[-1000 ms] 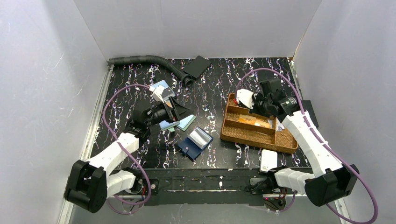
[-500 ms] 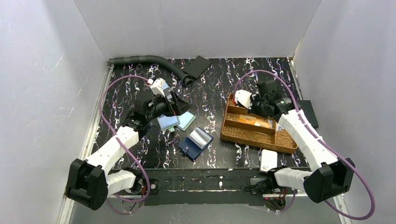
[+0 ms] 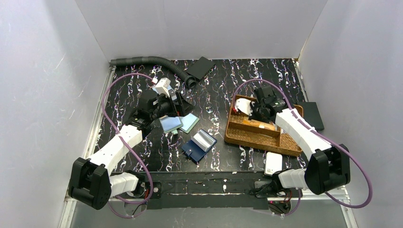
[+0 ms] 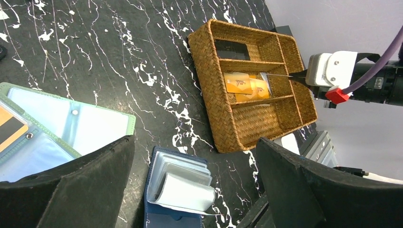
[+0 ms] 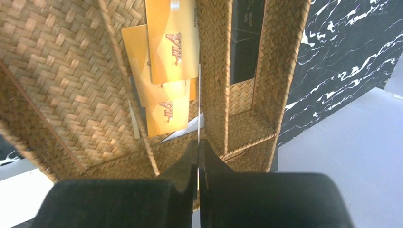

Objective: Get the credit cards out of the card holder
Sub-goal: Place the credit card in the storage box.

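Lying open on the table (image 3: 218, 90), the holder (image 3: 197, 146) rests navy cover down with its clear sleeves (image 4: 183, 190) fanned upward. Whether any sleeve has a card in it cannot be told. It sits between two pale folders on its left and the tray (image 4: 252, 126) on its right, touching neither.

At least three orange cards (image 5: 168, 47) lie overlapping in the tray's middle compartment. Above that compartment the right gripper (image 5: 198, 142) is pressed together on one more card (image 5: 198, 95). This card is seen edge-on as a thin pale line sticking out past the fingertips, close to the wall shared with the next compartment. Its colour cannot be told. A black item (image 5: 246, 42) lies in that next compartment.

The left gripper (image 4: 195, 139) hovers spread wide and pinches nothing, above the blue folder (image 3: 170, 124) and the green folder (image 3: 190, 122). These lie side by side just beyond the holder. The wrist view shows an orange strip (image 4: 10, 129) in a folder pocket at the picture's left edge.

A white box (image 3: 273, 163) lies just in front of the tray at the near edge. A grey hose (image 3: 147, 61) and a black rectangle (image 3: 199, 67) lie at the far side, and a second black slab (image 3: 313, 114) lies to the tray's right.
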Action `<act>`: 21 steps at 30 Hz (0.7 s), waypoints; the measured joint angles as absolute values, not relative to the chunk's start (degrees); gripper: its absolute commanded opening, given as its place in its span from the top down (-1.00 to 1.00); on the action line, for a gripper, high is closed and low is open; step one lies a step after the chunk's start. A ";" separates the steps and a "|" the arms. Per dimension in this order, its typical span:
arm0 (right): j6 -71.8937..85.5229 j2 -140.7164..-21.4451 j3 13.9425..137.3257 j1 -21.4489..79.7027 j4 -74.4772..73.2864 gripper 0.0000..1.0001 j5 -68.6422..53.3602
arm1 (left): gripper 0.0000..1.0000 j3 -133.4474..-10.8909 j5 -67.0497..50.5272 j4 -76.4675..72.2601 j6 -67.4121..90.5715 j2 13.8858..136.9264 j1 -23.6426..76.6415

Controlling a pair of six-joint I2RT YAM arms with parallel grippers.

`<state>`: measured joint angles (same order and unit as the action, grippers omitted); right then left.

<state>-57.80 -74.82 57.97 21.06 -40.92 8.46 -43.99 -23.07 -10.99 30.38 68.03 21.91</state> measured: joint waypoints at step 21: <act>-58.70 -90.56 58.79 21.65 -31.17 0.97 7.44 | -0.97 -43.73 -22.83 -10.25 30.20 69.25 21.91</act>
<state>-58.70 -90.56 58.79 21.65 -31.17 7.44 -43.73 -22.83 -10.25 30.20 69.25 21.91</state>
